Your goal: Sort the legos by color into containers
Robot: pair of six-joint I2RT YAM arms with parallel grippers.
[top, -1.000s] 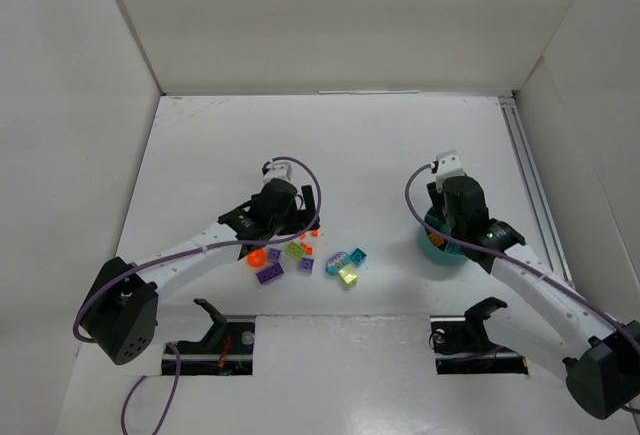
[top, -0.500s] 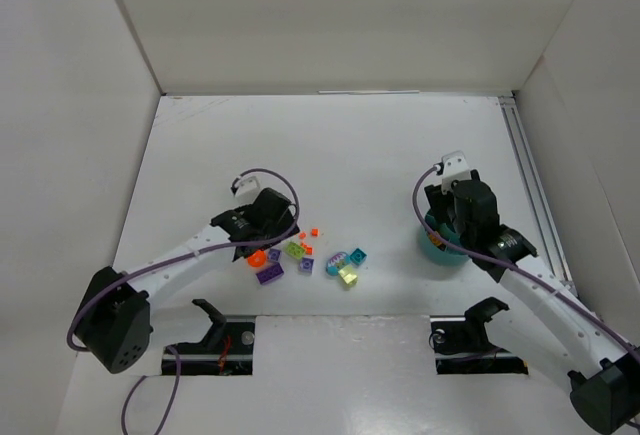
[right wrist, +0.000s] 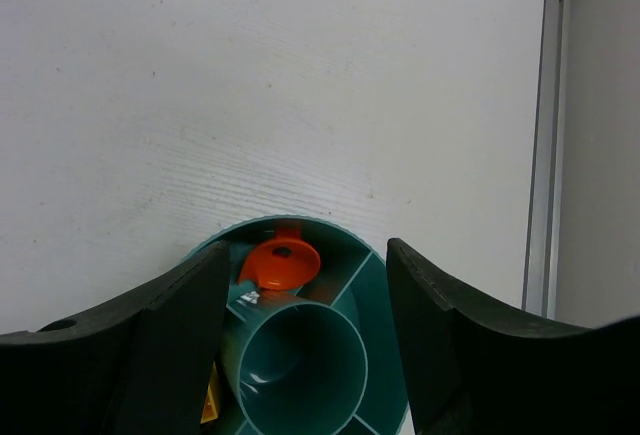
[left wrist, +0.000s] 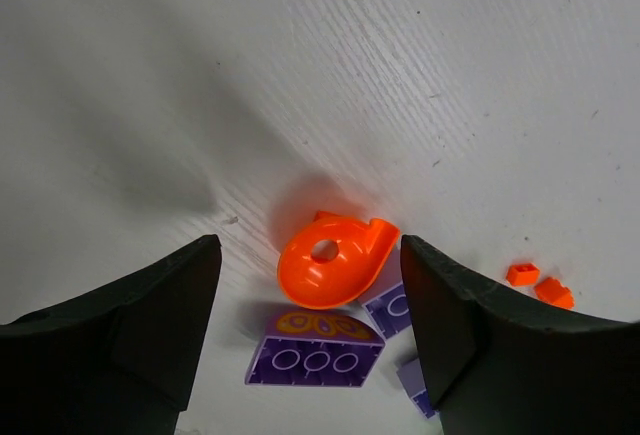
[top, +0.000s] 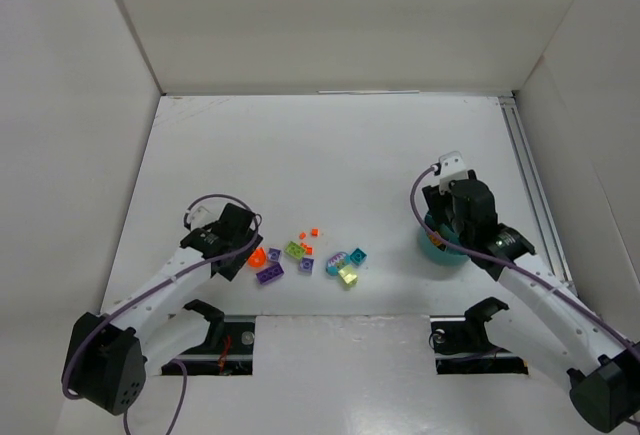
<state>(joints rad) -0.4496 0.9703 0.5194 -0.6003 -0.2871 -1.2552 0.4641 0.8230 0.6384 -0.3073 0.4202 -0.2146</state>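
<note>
The legos lie in a loose pile on the white table: an orange round piece, a purple brick, a lime green brick, small orange studs, a teal brick and a translucent yellow brick. My left gripper is open and empty just left of the pile. In the left wrist view the orange piece and the purple brick lie between its jaws. My right gripper is open over the teal bowl. The bowl's rim encloses an orange piece in the far compartment.
White walls enclose the table on three sides. A metal rail runs along the right edge, close to the bowl. A yellow piece shows in the bowl's left compartment. The bowl has a round centre tube.
My left arm has drawn back to the left and toward the near edge, from over the pile to beside it. The right arm has barely moved.
</note>
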